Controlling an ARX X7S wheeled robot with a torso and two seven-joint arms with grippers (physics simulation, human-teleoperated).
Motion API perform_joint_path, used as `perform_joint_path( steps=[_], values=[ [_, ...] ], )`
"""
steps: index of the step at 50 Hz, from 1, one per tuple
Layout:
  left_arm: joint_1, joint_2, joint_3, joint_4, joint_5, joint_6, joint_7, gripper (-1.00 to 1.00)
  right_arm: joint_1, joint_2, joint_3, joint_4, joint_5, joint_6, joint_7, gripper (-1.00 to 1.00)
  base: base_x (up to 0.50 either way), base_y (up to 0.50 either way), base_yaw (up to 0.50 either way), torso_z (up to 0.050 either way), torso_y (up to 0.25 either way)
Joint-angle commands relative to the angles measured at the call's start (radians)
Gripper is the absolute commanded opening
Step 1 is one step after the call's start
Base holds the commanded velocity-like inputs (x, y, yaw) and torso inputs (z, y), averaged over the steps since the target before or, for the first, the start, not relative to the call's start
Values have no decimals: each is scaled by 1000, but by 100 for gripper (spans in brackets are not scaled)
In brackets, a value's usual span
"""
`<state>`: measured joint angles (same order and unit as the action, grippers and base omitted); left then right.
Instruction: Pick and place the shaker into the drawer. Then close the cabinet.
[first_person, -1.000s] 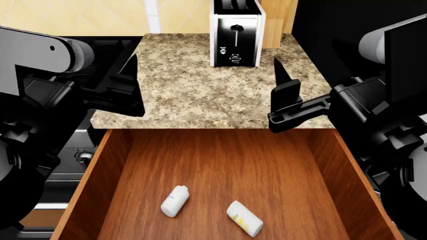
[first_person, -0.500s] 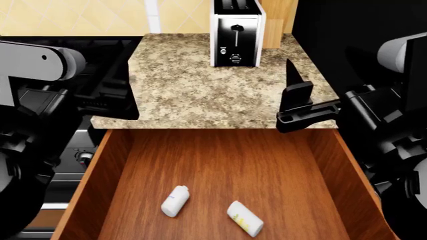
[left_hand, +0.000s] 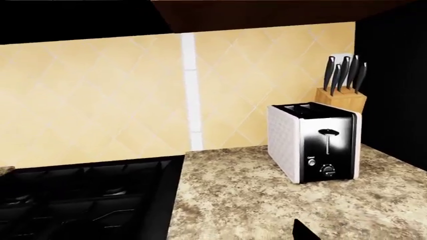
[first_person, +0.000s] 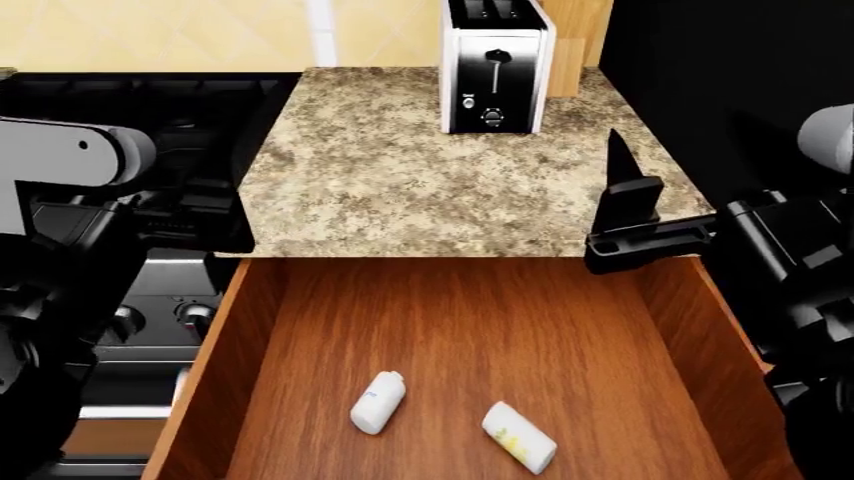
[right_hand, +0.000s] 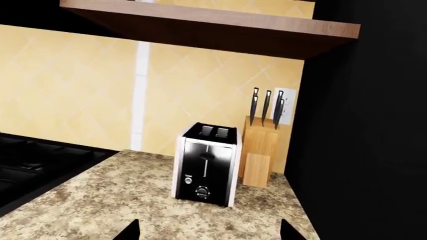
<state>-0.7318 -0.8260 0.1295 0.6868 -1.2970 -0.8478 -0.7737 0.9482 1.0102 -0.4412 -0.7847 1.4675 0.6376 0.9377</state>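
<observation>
The reddish-brown drawer (first_person: 454, 320) stands pulled out below the counter edge. Two shakers lie on their sides on its floor: a white one (first_person: 379, 401) and one with yellow marks (first_person: 519, 437). My right gripper (first_person: 625, 190) hovers over the counter's front right corner, above the drawer's back edge. It is open and empty, and both fingertips show wide apart in the right wrist view (right_hand: 208, 232). My left gripper (first_person: 220, 222) sits dark against the stove by the counter's left edge. One of its fingertips (left_hand: 303, 231) shows far off centre, and nothing is held.
A chrome toaster (first_person: 494, 70) stands at the back of the speckled counter (first_person: 400, 170), with a knife block (right_hand: 260, 150) behind it. A black stove (first_person: 134, 110) lies to the left and a tall black wall (first_person: 747, 90) to the right. A wooden shelf (right_hand: 213, 30) hangs overhead.
The head view has shifted, so counter and drawer sit further right. My right gripper moved right and nearer the drawer's back corner. My left arm drew back to the left over the stove.
</observation>
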Motion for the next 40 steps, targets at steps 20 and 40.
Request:
perform_joint_path(
  steps=[20, 40],
  values=[
    [161, -67, -92, 14, 25, 75, 22, 100, -74, 44, 45, -23, -14, -65, 14, 100, 1, 346, 0, 0, 0],
    [122, -67, -78, 13, 15, 61, 13, 100, -89, 35, 39, -20, -27, -67, 11, 100, 1, 281, 0, 0, 0]
  ],
)
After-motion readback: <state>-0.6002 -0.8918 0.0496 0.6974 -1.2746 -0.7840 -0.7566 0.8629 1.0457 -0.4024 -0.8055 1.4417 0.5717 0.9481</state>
